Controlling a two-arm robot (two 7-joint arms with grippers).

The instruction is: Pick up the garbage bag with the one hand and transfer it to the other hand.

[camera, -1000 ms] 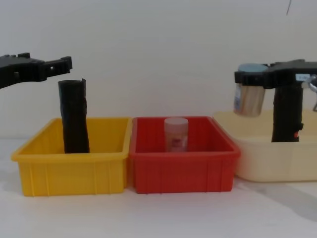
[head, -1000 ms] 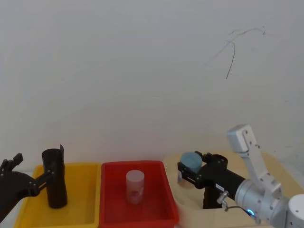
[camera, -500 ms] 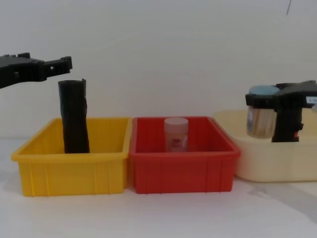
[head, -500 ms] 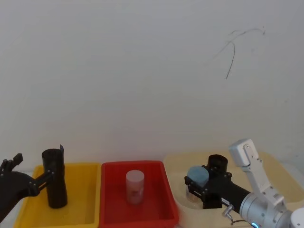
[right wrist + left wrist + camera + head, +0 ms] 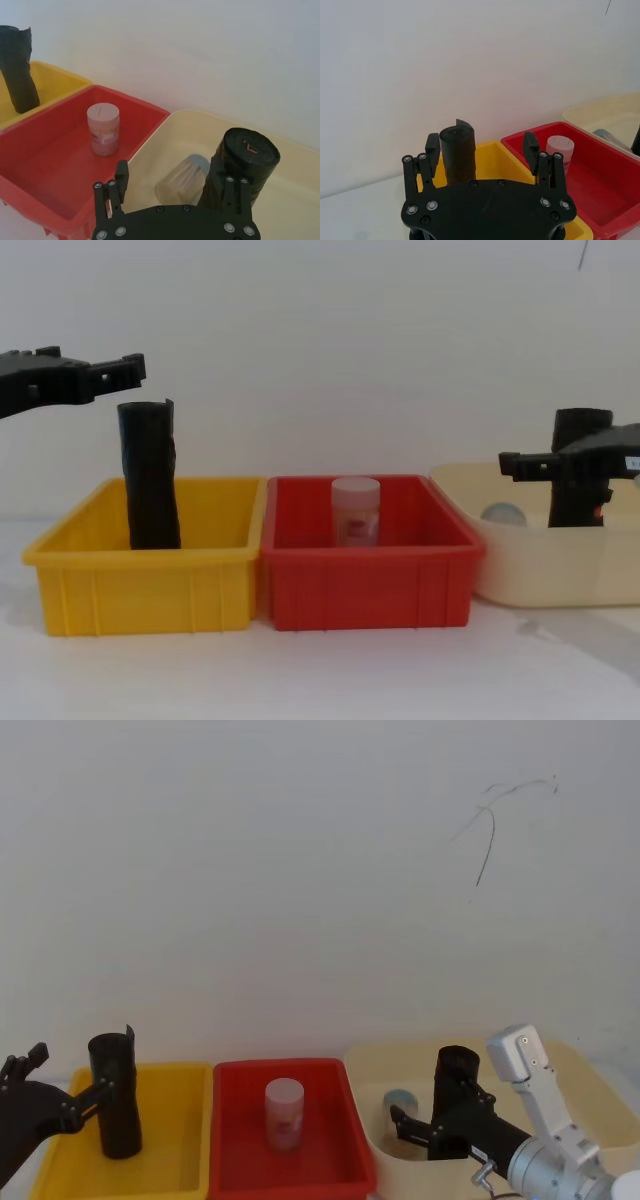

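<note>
Right black two-finger gripper (image 5: 167, 187) spread open; tall black wrinkled plastic roll (image 5: 242, 162) just beside finger, base hidden in cream bin (image 5: 520, 565). Left black two-finger gripper (image 5: 482, 150) open.

Just beside the open jaws of the right gripper (image 5: 170, 192), the garbage bag (image 5: 243, 165) is matt black plastic, wrinkled, rolled tight. The cream bin (image 5: 300, 210) around it looks smooth, slightly glossy plastic. The left gripper (image 5: 482, 150) is matt black with shiny metal screws; ahead of its jaws stands the twin roll (image 5: 459, 156), also crinkled plastic.
</note>
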